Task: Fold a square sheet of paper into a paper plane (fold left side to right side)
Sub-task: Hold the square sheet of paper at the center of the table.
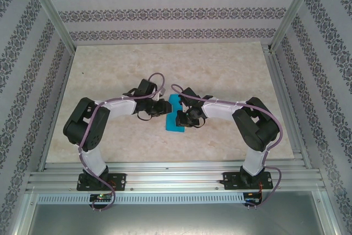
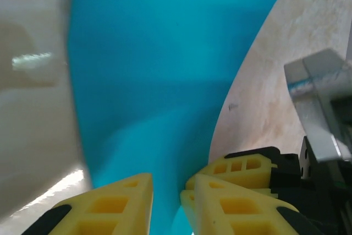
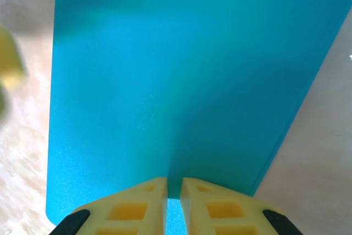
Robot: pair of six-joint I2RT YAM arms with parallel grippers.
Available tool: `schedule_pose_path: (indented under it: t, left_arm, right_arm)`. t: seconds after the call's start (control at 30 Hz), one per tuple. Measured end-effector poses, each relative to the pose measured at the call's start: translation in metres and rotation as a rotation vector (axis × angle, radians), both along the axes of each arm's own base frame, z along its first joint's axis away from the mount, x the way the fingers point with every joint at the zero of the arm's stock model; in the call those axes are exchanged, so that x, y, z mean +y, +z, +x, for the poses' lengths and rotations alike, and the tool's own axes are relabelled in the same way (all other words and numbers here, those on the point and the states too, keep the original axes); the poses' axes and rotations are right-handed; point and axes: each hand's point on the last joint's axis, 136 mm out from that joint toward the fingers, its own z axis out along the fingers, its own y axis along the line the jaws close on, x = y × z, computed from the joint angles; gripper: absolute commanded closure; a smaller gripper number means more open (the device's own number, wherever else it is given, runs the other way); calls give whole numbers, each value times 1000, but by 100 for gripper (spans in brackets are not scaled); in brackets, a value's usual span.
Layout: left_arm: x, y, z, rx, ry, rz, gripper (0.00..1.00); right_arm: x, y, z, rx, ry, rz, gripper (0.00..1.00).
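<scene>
The square sheet of paper point(image 1: 175, 125) is bright cyan and lies mid-table, partly folded, between the two grippers. In the left wrist view the sheet of paper point(image 2: 154, 70) curves upward, and my left gripper point(image 2: 168, 182) has a narrow gap between its yellow fingers with the paper running through it. A yellow finger point(image 2: 236, 166) of the right gripper shows just beside it. My right gripper point(image 3: 174, 182) is slightly open at the near edge of the paper point(image 3: 165, 70), where a raised flap casts a darker band. From above, the left gripper point(image 1: 159, 108) and right gripper point(image 1: 186, 116) meet over the sheet.
The beige marbled table point(image 1: 165, 64) stretches out around the paper. Patterned walls and metal frame posts point(image 1: 52, 9) close it in on three sides. An aluminium rail point(image 1: 176, 177) carries both arm bases at the near edge.
</scene>
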Motion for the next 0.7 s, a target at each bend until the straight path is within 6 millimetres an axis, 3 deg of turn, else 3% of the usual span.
schedule_pose_path:
  t: [0.23,0.47,0.63,0.7]
  left_arm:
    - [-1,-21,3,12,23,37,73]
    - [1,-29,4,12,36,58,74]
    - [0,-30,3,1,34,57,74]
    - [0,-31,3,-4,34,54,74]
  right_arm:
    - [0,0,0,0,0,0,83]
    - [1,1,1,-3,0,4,82]
    - [-1,10,-1,-4,-7,29,80]
    - [-5,25,6,-19,-30,65,80]
